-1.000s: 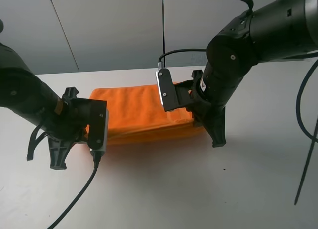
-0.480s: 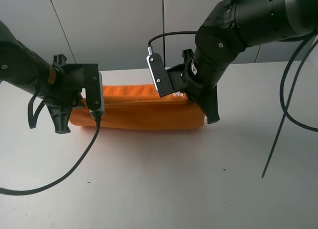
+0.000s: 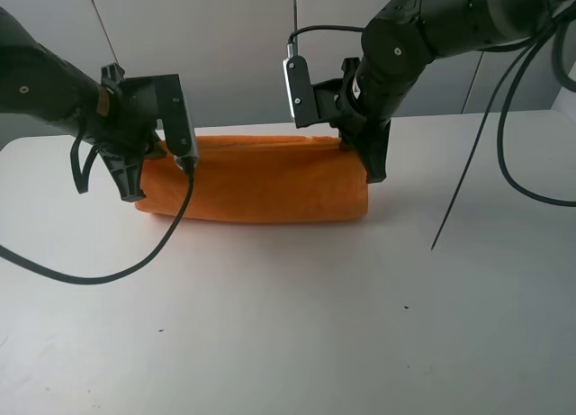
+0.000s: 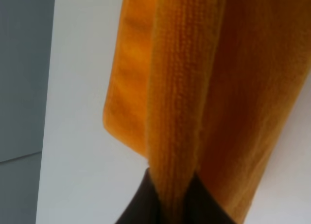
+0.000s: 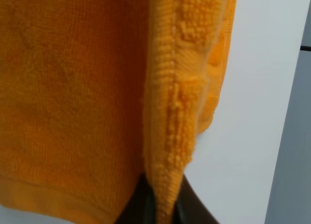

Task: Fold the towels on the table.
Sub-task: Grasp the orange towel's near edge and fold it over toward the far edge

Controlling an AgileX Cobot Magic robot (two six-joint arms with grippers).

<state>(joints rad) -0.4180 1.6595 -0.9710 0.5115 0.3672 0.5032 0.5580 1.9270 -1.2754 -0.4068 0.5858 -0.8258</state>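
We note the left hand (image 4: 170, 199) and right hand (image 5: 163, 199) each pinching an edge of the bright orange terry-cloth towel (image 3: 261, 185). Since before, both have moved rearward, and the towel bulges taller on the white tabletop (image 3: 288, 325).

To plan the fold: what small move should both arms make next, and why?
Probably carry the pinched edge toward the back and lay it down: the left fingers and right fingers are shut on the raised edge of the orange towel, which drapes to the table.
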